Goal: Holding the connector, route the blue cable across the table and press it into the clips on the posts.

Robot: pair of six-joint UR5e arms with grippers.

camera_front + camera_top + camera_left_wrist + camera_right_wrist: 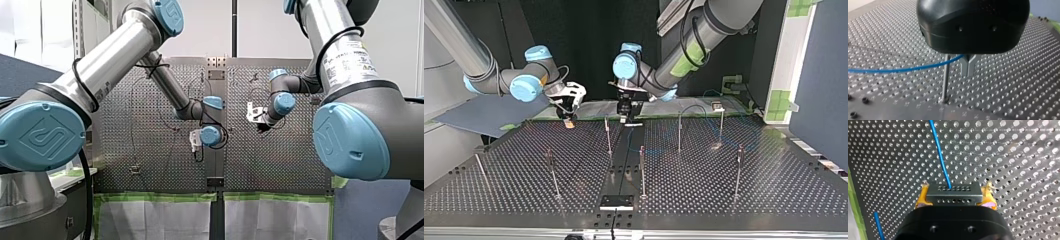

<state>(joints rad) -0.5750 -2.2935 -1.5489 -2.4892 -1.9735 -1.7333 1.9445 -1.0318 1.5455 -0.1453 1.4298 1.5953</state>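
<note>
In the right wrist view my right gripper [956, 195] is shut on a grey connector [953, 193] between its yellow pads [923, 196]. The blue cable [939, 152] leaves the connector and runs away over the perforated table. In the left wrist view my left gripper [968, 67] is shut, and the blue cable [898, 69] runs into its grey fingers, passing in front of a thin post [946, 77]. In the top view my right gripper [569, 119] hangs at the back left and my left gripper [626, 118] at the back middle, beside a post [608, 135].
Several thin posts stand across the table, among them post [679, 132], post [642, 170] and post [738, 170]. A dark strip [621, 165] runs down the middle to a small black plate [616, 201]. Slack blue cable [691, 106] loops at the back right.
</note>
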